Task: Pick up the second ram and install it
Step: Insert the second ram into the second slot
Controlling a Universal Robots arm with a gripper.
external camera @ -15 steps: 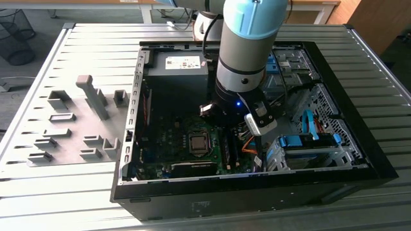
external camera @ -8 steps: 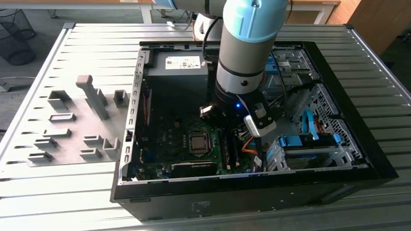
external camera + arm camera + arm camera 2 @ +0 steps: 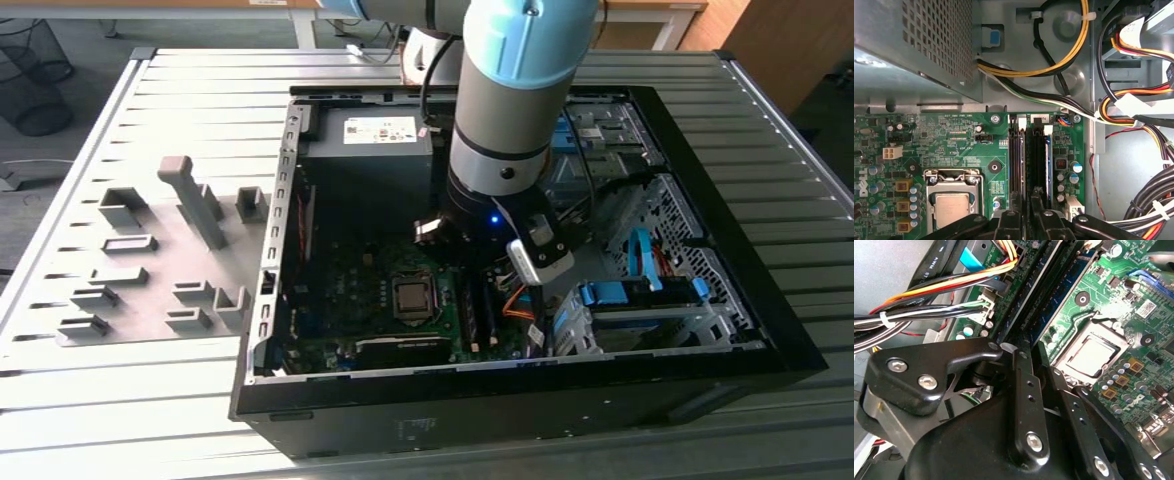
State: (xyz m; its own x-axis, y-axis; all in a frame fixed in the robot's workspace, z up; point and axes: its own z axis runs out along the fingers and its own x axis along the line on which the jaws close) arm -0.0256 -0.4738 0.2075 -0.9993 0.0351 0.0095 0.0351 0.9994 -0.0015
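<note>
the open computer case (image 3: pixel 747 340) lies on a slatted table (image 3: pixel 160 400), with grey holder blocks (image 3: pixel 160 260) well apart on the exterior view's left. inside, the power supply (image 3: pixel 914 45) and cable bundles (image 3: pixel 1134 115) crowd the motherboard (image 3: pixel 954 145) edges. the arm (image 3: pixel 514 110) stands near vertical, reaching down into the case. the gripper (image 3: pixel 1026 220) sits over the memory slots, fingers (image 3: pixel 1013 205) drawn close about the second ram (image 3: pixel 1038 160), which stands upright in its slot beside the processor socket (image 3: pixel 951 205).
</note>
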